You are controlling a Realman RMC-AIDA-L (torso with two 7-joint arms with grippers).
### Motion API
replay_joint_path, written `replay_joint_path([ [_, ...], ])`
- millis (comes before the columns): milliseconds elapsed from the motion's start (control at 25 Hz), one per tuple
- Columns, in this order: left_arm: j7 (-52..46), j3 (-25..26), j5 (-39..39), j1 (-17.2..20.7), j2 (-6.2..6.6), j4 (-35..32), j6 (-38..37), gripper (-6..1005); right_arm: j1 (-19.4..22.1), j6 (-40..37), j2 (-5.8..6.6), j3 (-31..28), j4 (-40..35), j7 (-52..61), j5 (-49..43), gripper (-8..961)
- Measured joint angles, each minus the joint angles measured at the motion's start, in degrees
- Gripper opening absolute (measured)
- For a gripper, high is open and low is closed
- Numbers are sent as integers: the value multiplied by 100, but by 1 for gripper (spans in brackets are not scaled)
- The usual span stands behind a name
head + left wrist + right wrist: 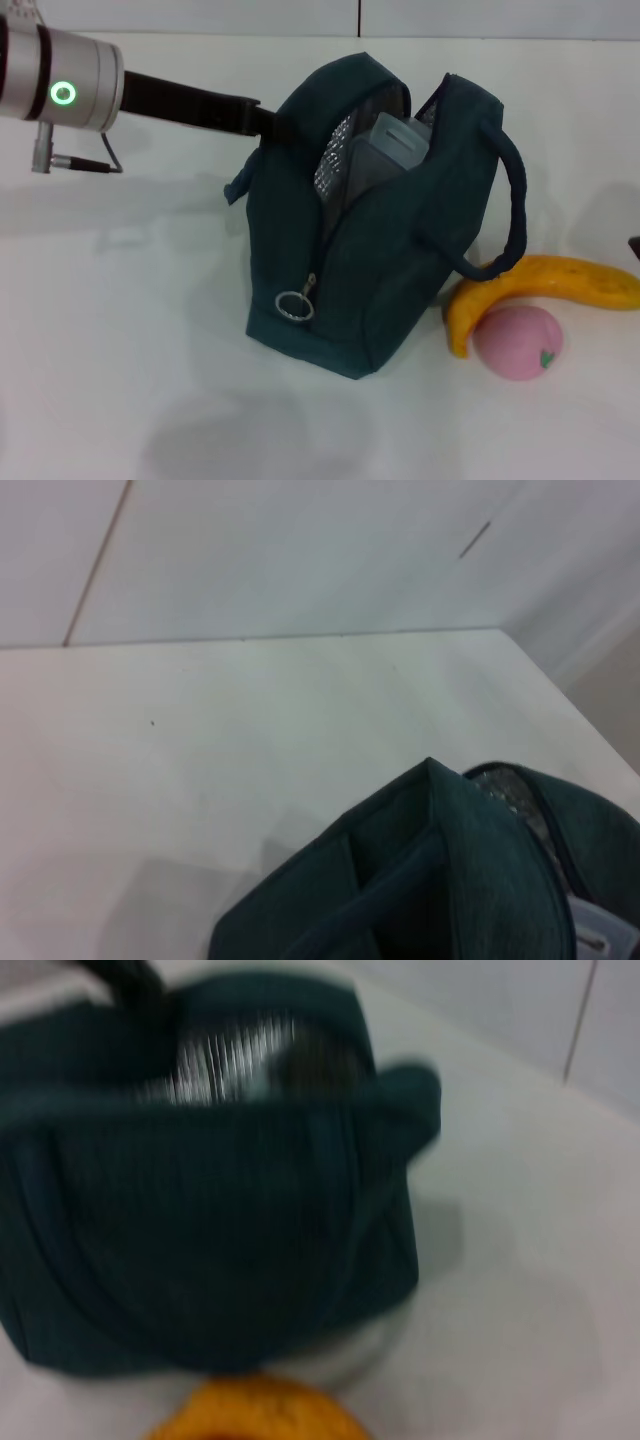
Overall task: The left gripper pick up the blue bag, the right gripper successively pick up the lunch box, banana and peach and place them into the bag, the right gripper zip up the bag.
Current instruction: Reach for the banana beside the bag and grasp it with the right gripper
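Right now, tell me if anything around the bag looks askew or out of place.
The lunch box sits tilted in the open blue bag, one corner poking above the unzipped opening. The banana and peach lie on the table beside the bag, touching each other. Nothing is spilled or damaged.

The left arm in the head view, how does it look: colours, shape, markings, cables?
The left arm has a silver cylindrical cuff with a glowing green ring light, a thin metal plug and wire loop beneath it, then a black forearm section. Its jaws are hidden behind the blue bag.
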State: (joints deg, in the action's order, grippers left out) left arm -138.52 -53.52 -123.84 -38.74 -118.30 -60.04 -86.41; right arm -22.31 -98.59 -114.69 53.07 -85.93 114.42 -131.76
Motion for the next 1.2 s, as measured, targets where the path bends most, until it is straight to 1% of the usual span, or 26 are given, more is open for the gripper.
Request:
replay_joint_path([
  [120, 0, -2, 0, -45, 1, 20, 99, 60, -59, -12, -6, 61, 108, 7, -115, 736],
  [320, 0, 1, 1, -37, 47, 20, 128, 60, -406, 98, -16, 200, 674, -22, -527, 736],
  [360, 0, 1, 0, -38, 49, 20, 137, 60, -406, 98, -16, 200, 674, -22, -527, 737],
  [400, 0, 1, 0, -39, 49, 20, 142, 60, -548, 221, -16, 245, 968, -102, -608, 737],
  [560, 0, 0, 0, -49, 52, 20, 201, 61, -694, 545, -18, 498, 1377, -244, -647, 737],
  [760, 0, 0, 0, -52, 53, 19, 210, 61, -871, 727, -17, 727, 1765, -281, -734, 737],
  [960, 0, 0, 0, -55, 56, 18, 218, 61, -973, 866, -39, 859, 1957, -281, -917, 737],
  [1200, 0, -1, 1, -54, 62, 18, 262, 62, -982, 1050, -46, 1108, 2029, -281, -964, 736],
])
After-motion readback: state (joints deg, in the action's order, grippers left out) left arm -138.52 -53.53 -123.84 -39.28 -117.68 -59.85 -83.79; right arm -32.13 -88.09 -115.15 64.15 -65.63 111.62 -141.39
